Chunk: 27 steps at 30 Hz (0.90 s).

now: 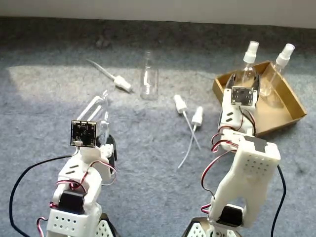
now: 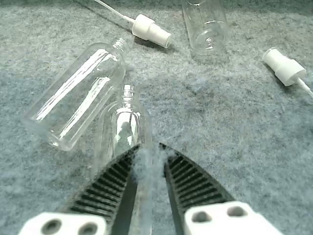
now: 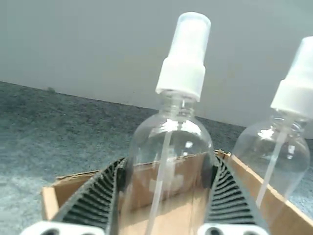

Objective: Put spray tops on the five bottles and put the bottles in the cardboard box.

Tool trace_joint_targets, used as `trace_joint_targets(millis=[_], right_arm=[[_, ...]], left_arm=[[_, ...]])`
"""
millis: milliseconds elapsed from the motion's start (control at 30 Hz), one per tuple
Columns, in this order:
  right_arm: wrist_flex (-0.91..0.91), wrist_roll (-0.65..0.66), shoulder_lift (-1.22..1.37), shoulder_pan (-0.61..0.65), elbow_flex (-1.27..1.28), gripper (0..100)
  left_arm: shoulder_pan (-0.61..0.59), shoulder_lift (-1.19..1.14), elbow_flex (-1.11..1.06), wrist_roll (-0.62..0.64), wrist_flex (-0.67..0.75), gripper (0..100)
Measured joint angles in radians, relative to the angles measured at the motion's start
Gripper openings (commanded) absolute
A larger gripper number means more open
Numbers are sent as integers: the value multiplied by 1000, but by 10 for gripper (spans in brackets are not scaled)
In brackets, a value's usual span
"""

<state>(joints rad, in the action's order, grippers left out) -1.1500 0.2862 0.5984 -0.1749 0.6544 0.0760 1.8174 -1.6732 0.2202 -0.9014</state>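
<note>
R claw (image 3: 168,169) grips capped bottle (image 3: 171,129); over box (image 3: 49,196).

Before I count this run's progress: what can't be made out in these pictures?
- Capped bottle in the right gripper: base cut off by the right wrist view's edge, hidden by the arm in the high view.
- Nearest uncapped bottle: base hidden behind the left gripper, left wrist view.

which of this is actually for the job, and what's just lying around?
Job:
cardboard box
capped bottle in right gripper
second capped bottle
upright uncapped bottle
two uncapped bottles by left gripper
three loose spray tops

Not job:
grey carpet
wall
</note>
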Motion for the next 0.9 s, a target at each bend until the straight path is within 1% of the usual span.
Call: trace_joint_targets(millis=[100, 233, 700, 900], right_arm=[[0, 0, 0, 0, 0, 116], [0, 0, 0, 2, 0, 180], [2, -2, 0, 8, 0, 190], [2, -2, 0, 8, 0, 299]], left_arm=[[0, 0, 0, 0, 0, 11], [0, 0, 0, 0, 0, 11], [0, 0, 0, 0, 0, 11], [0, 0, 0, 0, 0, 11]])
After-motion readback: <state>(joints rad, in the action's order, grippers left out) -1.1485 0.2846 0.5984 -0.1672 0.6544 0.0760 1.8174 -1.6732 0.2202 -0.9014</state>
